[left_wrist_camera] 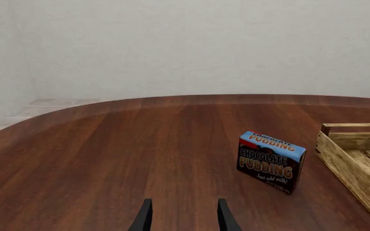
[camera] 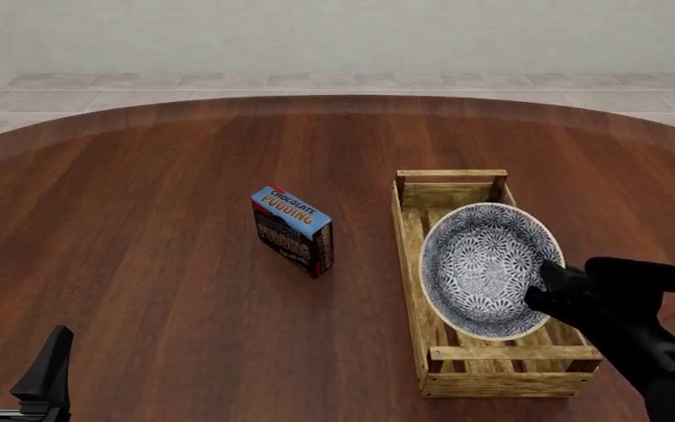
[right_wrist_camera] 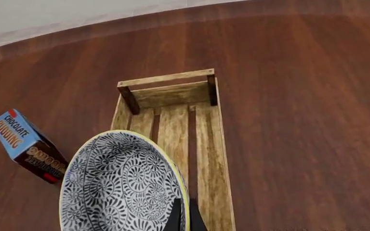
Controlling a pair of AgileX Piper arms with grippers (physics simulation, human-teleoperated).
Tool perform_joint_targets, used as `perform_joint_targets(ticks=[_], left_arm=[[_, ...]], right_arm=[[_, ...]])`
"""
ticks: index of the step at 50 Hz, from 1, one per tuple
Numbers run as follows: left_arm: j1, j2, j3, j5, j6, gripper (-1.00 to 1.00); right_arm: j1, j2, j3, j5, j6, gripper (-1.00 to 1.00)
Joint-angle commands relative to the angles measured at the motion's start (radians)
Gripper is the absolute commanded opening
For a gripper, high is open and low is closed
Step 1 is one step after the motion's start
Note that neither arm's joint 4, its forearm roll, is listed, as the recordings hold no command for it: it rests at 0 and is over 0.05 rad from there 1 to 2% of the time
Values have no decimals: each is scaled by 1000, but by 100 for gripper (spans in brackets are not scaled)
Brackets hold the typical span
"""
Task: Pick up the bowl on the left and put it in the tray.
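The blue-and-white patterned bowl (camera: pixel 478 264) sits tilted over the middle of the wooden slat tray (camera: pixel 408 255), its inside facing up and toward the left. My right gripper (camera: pixel 545 286) is shut on the bowl's right rim. In the right wrist view the fingers (right_wrist_camera: pixel 185 216) pinch the cream rim of the bowl (right_wrist_camera: pixel 117 187) above the tray (right_wrist_camera: pixel 207 144). Whether the bowl rests on the slats I cannot tell. My left gripper (camera: pixel 11 356) stands open and empty at the near left table edge, and it also shows open in its own wrist view (left_wrist_camera: pixel 183 219).
A blue chocolate pudding box (camera: pixel 293 230) stands upright on the dark wooden table, left of the tray. It also appears in the left wrist view (left_wrist_camera: pixel 271 161), beside the tray's end (left_wrist_camera: pixel 355 163), and in the right wrist view (right_wrist_camera: pixel 27 147).
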Motion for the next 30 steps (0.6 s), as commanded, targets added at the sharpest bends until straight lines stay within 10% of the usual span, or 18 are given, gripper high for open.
perform_joint_targets(ticks=[1, 30], left_arm=[[0, 0, 0, 0, 0, 100], [0, 0, 0, 0, 0, 100]], right_arm=[[-1, 19, 1, -21, 10, -100], [-15, 51, 8, -55, 6, -100]])
